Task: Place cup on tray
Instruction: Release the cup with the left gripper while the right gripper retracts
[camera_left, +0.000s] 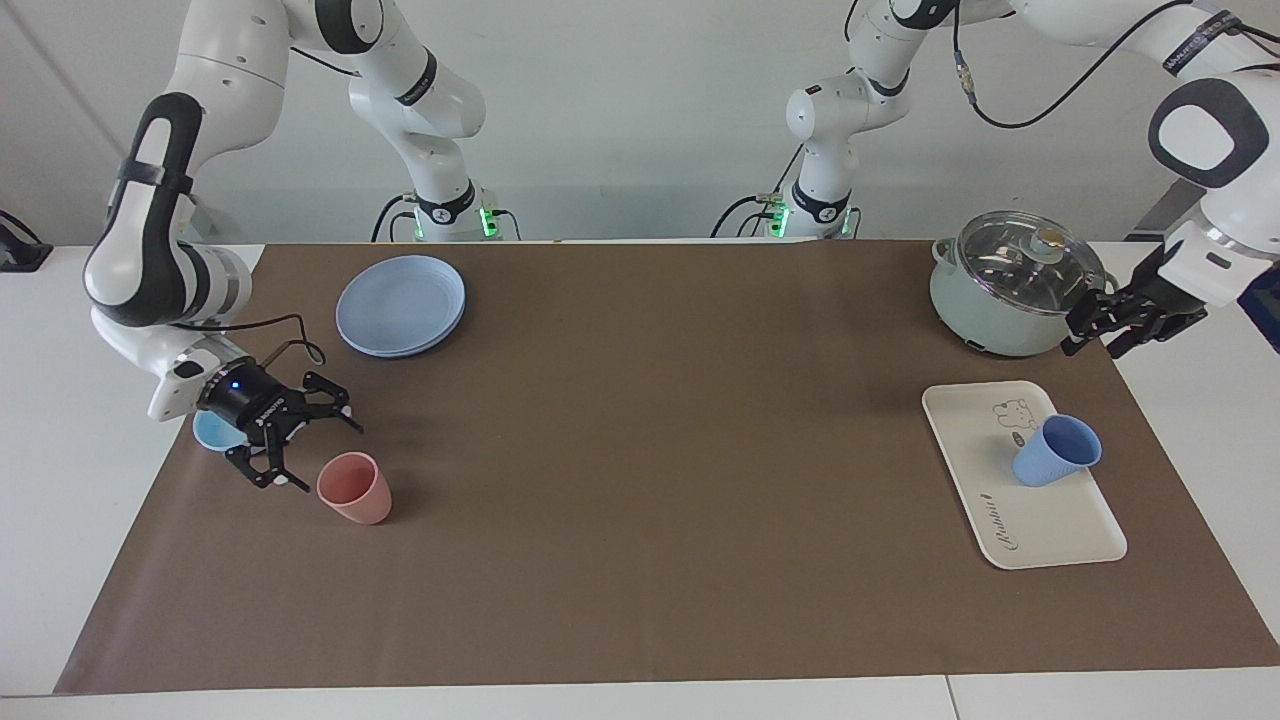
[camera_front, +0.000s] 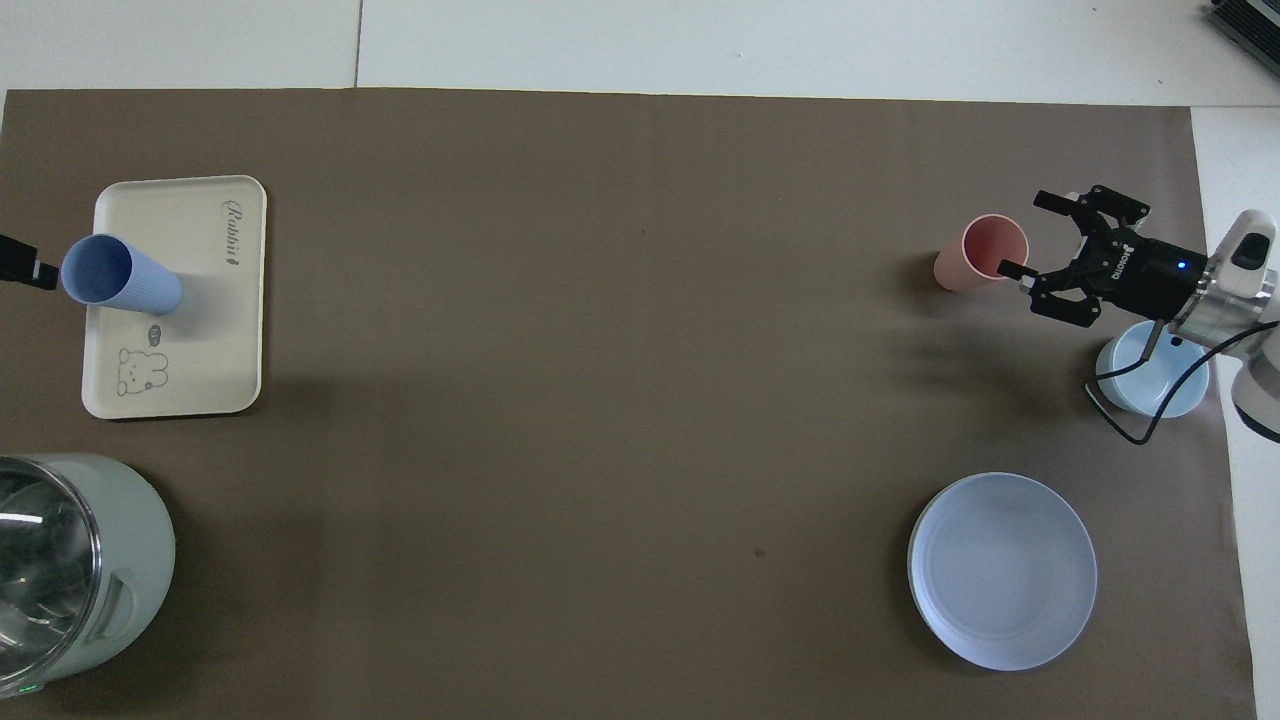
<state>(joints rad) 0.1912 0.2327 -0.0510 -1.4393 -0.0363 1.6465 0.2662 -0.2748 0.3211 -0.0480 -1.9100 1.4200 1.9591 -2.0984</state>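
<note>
While the blue cup (camera_left: 1056, 451), a small tapered matte tumbler with fine ribs and no handle, stands upright on the tray (camera_left: 1040, 525), nothing grips it. The tray is a flat cream rectangle with rounded corners, a small bear drawing and script lettering, lying at the left arm's end of the surface (camera_left: 660, 450), which is covered by a smooth brown mat.

The left tool (camera_left: 1097, 333) hangs in the air beside the pale green pot (camera_left: 985, 310) with its shiny glass lid, apart from the cup; its fingers stand partly open, and it carries nothing.

At the right arm's end, the right tool (camera_left: 315, 440) is spread wide and empty, just beside a pink cup (camera_left: 355, 488) of the same tapered shape. A light-blue bowl (camera_left: 212, 432) sits under its wrist, and a round blue plate (camera_left: 401, 304) lies nearer to the robots.
</note>
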